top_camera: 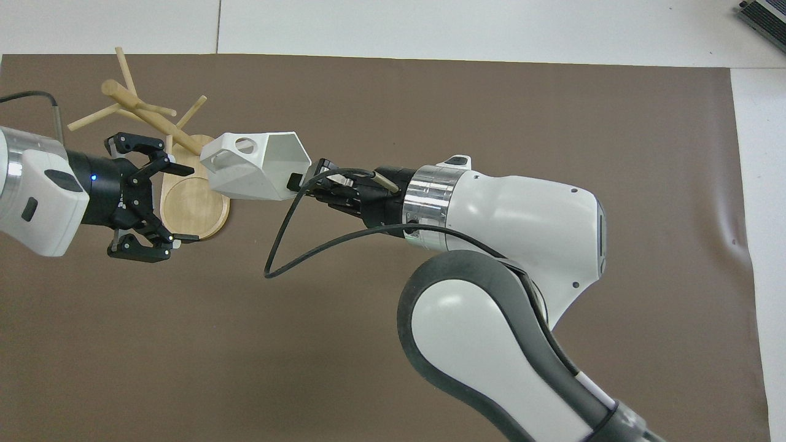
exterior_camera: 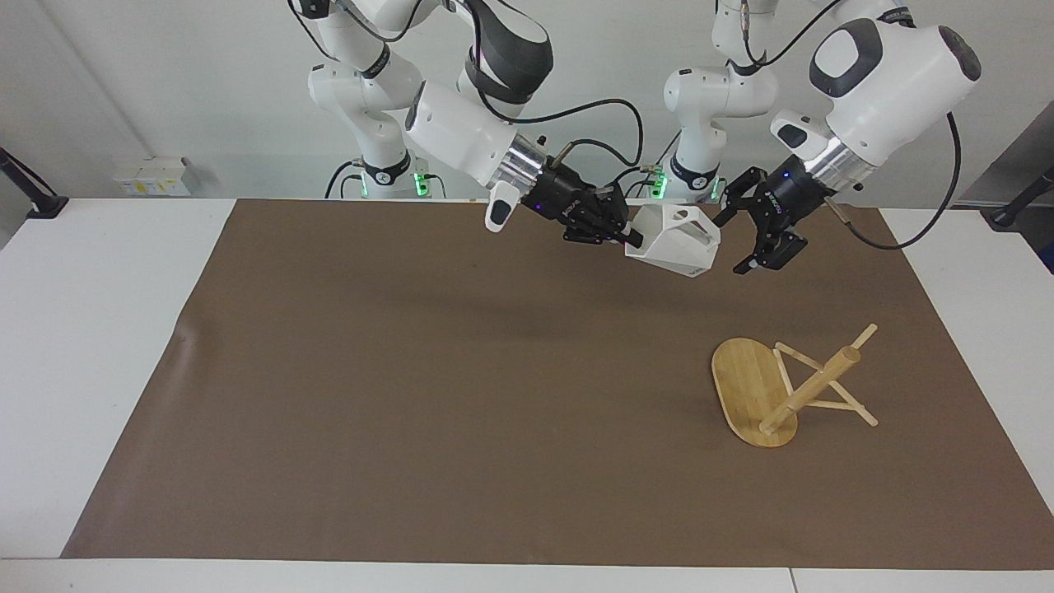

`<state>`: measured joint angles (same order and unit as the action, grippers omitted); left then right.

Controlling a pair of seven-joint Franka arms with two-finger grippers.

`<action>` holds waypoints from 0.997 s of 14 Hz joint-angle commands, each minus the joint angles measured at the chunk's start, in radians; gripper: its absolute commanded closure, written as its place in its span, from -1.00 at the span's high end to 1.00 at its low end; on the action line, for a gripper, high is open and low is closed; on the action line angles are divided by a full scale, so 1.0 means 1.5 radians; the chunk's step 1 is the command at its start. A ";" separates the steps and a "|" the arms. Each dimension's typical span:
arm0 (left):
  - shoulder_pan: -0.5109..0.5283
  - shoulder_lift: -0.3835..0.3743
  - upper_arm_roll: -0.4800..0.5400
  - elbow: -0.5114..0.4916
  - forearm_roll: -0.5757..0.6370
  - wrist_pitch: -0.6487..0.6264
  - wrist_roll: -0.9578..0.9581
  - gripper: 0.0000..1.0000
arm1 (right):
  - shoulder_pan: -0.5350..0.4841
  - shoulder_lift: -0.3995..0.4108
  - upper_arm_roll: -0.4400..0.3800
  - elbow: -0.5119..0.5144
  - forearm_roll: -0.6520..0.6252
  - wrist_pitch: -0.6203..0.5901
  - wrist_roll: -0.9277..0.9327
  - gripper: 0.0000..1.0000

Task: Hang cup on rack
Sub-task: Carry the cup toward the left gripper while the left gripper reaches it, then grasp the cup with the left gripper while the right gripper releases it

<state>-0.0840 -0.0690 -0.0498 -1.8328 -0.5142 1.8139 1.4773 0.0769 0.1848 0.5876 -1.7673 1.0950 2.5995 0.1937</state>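
While the rack (exterior_camera: pixel 770 391) stands upright on the brown mat (exterior_camera: pixel 412 395) toward the left arm's end of the desk (exterior_camera: pixel 82 329), its oval base lying flat and its post and pegs rising up from it, the facing view has both arms up in the air nearer the robots than the rack. The right gripper (exterior_camera: pixel 630 239) has its jaws clenched on the rim of the white cup (exterior_camera: pixel 675 240), holding it tilted on its side over the mat, with the handle and its round hole turned upward. The left gripper (exterior_camera: pixel 753 247) hangs just beside the cup, on the cup's side toward the rack's end of the desk, jaws released and spread wide, not touching the cup as far as anyone can tell. Rack and cup are well apart here, and nothing hangs on the pegs.

Moving to the overhead view, the cup (top_camera: pixel 255 166) looks like it overlaps the rack's base (top_camera: pixel 195 209), but it's just raised above it. The right gripper (top_camera: pixel 301 180) comes in from the arm's big white forearm and grips the cup's rim on the side away from the rack (top_camera: pixel 147 116). The left gripper (top_camera: pixel 175 199) sits over the rack's base, open jaws pointed at the cup's handle end. A black cable (top_camera: pixel 295 245) loops down from the right wrist.
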 commanded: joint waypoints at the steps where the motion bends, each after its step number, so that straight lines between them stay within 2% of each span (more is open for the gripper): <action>1: 0.020 0.051 -0.001 0.021 -0.044 0.007 0.068 1.00 | 0.006 -0.002 0.005 0.001 0.018 0.024 0.009 -1.00; 6: 0.017 0.076 -0.003 0.059 -0.083 0.003 0.074 1.00 | 0.006 -0.002 0.004 -0.001 0.018 0.025 0.009 -1.00; 14: 0.017 0.077 -0.005 0.062 -0.162 -0.008 0.076 1.00 | 0.006 -0.002 0.004 -0.001 0.018 0.025 0.010 -1.00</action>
<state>-0.0638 0.0352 -0.0541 -1.7582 -0.7230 1.8179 1.5713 0.0851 0.1848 0.5877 -1.7673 1.0951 2.6142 0.1947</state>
